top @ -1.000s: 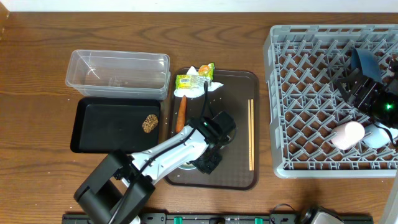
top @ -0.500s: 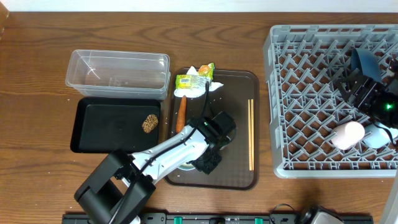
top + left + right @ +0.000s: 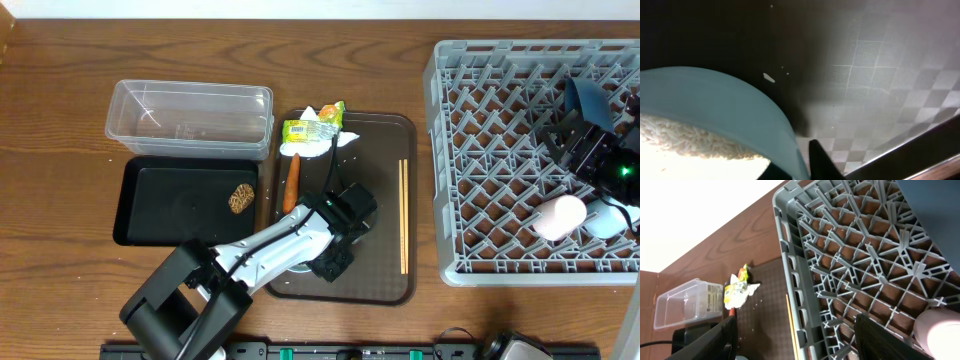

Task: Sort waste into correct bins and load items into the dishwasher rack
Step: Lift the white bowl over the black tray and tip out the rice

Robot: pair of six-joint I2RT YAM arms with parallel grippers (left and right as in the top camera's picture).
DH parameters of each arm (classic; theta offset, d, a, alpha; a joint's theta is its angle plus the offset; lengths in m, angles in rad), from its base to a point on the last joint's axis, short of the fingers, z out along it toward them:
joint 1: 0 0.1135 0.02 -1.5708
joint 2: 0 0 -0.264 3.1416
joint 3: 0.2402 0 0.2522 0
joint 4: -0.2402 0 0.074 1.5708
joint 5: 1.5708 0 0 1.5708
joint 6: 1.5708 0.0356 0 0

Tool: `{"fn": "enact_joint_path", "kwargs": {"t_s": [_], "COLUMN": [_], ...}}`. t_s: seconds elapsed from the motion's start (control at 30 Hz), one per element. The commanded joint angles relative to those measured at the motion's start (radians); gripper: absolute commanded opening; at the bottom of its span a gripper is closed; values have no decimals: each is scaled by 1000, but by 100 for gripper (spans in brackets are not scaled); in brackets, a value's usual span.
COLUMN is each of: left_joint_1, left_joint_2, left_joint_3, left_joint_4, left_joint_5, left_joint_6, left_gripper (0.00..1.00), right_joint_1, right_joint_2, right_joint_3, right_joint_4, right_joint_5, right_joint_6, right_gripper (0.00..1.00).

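bowl of rice, near side of the tray: my left gripper has just pinched tight onto its rim, so lifting looks next.

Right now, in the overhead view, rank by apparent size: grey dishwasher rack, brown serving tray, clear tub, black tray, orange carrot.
1. Light grey lattice plastic rack
2. Dark brown rectangular serving tray
3. Clear rectangular plastic tub and shallow black rectangular tray, too alike to rank
4. Small orange carrot
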Motion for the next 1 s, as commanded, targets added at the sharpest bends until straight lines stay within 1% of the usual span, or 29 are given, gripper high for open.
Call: {"fn": "enact_joint_path", "kwargs": {"t_s": [0.0, 0.1, 0.3, 0.37, 0.47, 0.57, 0.73, 0.9, 0.97], "left_joint_1": [2, 2, 20, 52, 137, 268, 562, 857, 961], "left_joint_2": [5, 2, -85, -142, -237, -311, -372, -374, -374], "left_joint_3": [-8, 24, 192, 238, 258, 257, 229, 163, 121], "left_joint_4": [-7, -56, -200, -213, -184, -173, -169, -168, -167], "left_joint_5": [-11, -11, 1, 10, 75, 189, 502, 843, 943], "left_joint_6": [12, 12, -1, -5, -16, -27, -14, 125, 173], "left_gripper": [6, 6, 6, 6, 6, 6, 6, 6, 6], "right_joint_1": [13, 13, 13, 13, 13, 13, 13, 13, 13], "right_joint_2": [0, 0, -1, -1, -1, -1, -1, -1, -1], "right_joint_3": [3, 3, 3, 3, 3, 3, 3, 3, 3], "right_joint_4": [7, 12, 12, 11, 7, 7, 2, 2, 1], "right_joint_5": [-1, -1, -1, -1, -1, -1, -1, -1, -1], "right_joint_6": [11, 11, 23, 23, 23, 23, 22, 22, 21], "right_gripper": [66, 66, 66, 66, 66, 66, 67, 67, 67]}}
